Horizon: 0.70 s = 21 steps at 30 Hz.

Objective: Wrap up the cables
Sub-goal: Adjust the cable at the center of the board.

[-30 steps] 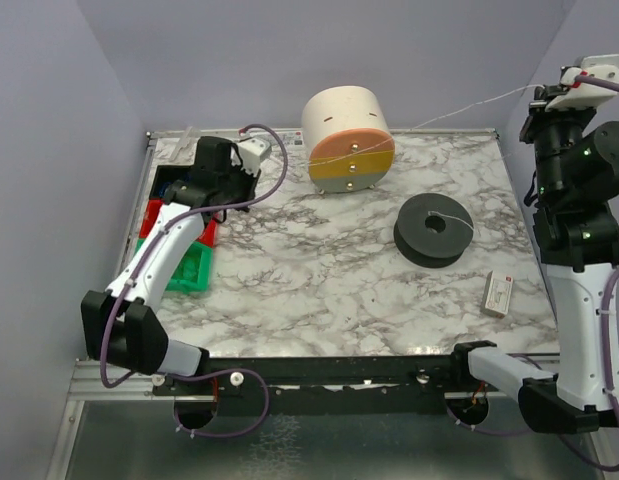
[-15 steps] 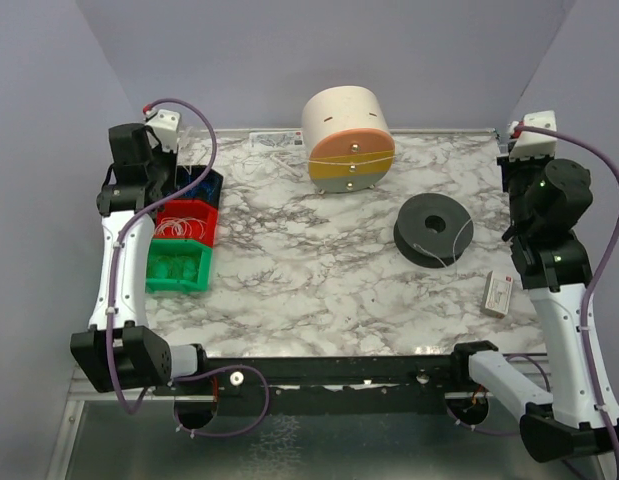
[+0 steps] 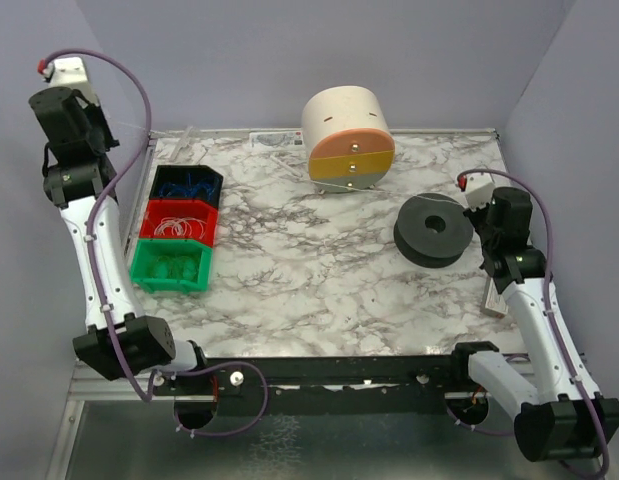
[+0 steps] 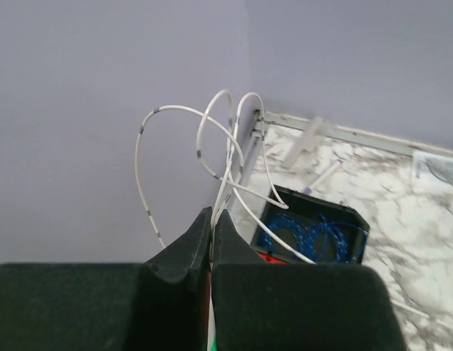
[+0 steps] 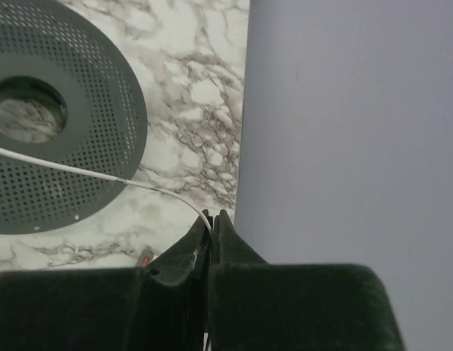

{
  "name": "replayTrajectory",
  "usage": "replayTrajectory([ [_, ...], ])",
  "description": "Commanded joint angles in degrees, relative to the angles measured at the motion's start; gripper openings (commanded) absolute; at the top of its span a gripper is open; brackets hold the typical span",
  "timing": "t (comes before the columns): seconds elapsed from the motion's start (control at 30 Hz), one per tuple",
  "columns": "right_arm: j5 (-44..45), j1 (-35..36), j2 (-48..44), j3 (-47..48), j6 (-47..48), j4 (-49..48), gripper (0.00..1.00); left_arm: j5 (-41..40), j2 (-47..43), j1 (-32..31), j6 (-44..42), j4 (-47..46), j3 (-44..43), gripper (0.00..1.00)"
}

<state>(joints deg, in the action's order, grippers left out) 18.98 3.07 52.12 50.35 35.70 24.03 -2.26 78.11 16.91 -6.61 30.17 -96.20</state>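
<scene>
The left gripper (image 4: pixel 211 219) is pressed together on springy loops of pale cable (image 4: pixel 178 108), held high near the blue bin (image 4: pixel 314 234). The right gripper (image 5: pixel 211 219) pinches a strand (image 5: pixel 65 167) trailing across the grey spool (image 5: pixel 36 110). The cable looks hair-thin, light and limp (probably slippery), so it is best gripped near its end.
</scene>
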Motion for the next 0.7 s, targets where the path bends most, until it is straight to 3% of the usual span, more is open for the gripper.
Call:
replayTrajectory([
  [0.0,-0.81,-3.84,0.45,-2.99,4.25,0.55,0.01,-0.16,3.72,7.15,8.76,0.76,-4.39,0.0],
  [0.3,-4.22,-12.23,2.81,-9.27,11.04,-1.81,0.01,2.19,5.6,10.16,10.98,0.68,-9.68,0.0],
  [0.47,-5.63,-13.52,4.35,-10.24,11.92,-1.11,0.01,7.28,4.98,10.16,11.88,0.37,-10.38,0.0],
  [0.67,-6.21,-16.2,6.81,-12.1,14.21,-2.61,0.01,6.62,3.96,10.16,11.03,-0.5,-10.17,0.0],
])
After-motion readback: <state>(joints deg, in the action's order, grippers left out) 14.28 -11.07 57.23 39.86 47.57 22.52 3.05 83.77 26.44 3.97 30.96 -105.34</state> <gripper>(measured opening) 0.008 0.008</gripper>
